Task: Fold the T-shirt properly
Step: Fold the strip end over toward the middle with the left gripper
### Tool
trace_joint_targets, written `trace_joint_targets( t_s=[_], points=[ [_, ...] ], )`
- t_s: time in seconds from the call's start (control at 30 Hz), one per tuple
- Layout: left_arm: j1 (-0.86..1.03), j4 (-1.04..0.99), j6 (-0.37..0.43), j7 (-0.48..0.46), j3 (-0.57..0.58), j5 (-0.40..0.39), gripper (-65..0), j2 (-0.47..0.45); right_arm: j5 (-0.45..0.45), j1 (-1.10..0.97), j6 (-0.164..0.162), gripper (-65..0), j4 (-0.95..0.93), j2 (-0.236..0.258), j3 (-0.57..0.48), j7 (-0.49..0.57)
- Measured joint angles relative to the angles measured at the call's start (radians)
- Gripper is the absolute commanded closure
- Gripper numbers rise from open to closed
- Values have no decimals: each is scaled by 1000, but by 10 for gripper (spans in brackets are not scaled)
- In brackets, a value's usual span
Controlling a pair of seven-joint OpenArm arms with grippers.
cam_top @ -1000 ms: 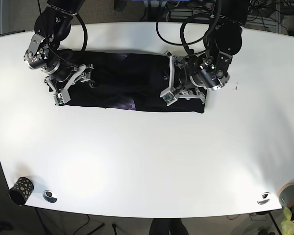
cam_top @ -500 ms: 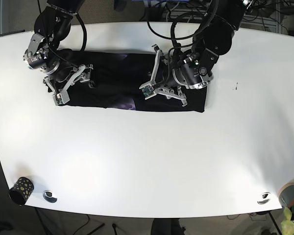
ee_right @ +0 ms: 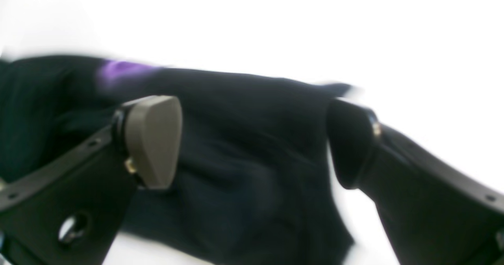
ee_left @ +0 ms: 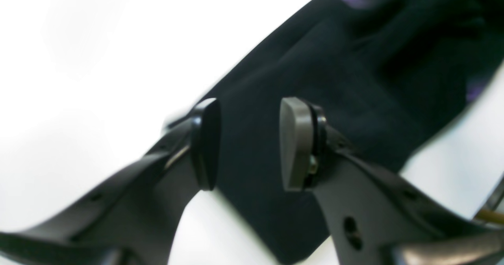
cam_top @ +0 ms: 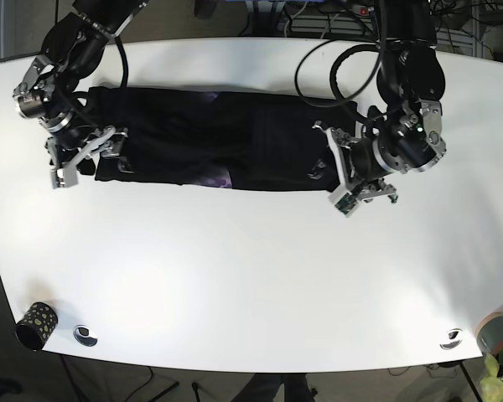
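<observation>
White desk (cam_top: 251,276). Black T-shirt (cam_top: 226,138), folded into a long band, lies flat along the far half, nearer the far edge than the near one. Left gripper (ee_left: 248,143) at the band's right end, jaws parted, nothing pinched. Right gripper (ee_right: 252,139) at the left end, jaws wide apart, cloth below them.

The T-shirt (cam_top: 226,138) is soft, matt black cloth with purple print, lying on a smooth, glossy white table (cam_top: 251,276).
</observation>
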Motion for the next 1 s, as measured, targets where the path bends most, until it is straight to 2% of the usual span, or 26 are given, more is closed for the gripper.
trace_joint_targets(
  t_s=[0.07, 0.13, 0.3, 0.4, 0.5, 0.63, 0.83, 1.0],
  points=[
    [3, -58, -2, 3, -60, -21, -111, -2, 48, 11, 5, -549, -54, 35, 53, -23],
    [3, -105, 0, 11, -80, -34, -93, -8, 81, 20, 6, -549, -107, 64, 82, -30],
    [9, -195, -2, -11, -84, -94, -90, -17, 105, 29, 2, -549, -257, 142, 133, -42],
    [19, -217, -1, -58, -95, -106, -89, -28, 98, 27, 0, -549, -322, 166, 154, -42],
    [31, -254, -2, -61, -97, -116, -89, -35, 100, 16, 0, -549, -382, 182, 159, -41],
    [30, -314, -2, -79, -98, -130, -89, -30, 105, -3, 3, -544, -432, 173, 155, -30],
    [30, -327, -2, -87, -98, -136, -89, -29, 152, -25, 10, -542, -414, 115, 129, 0],
    [21, -350, -2, -94, -98, -144, -89, -32, 212, -61, 9, -541, -345, 74, 26, -11]
  ],
)
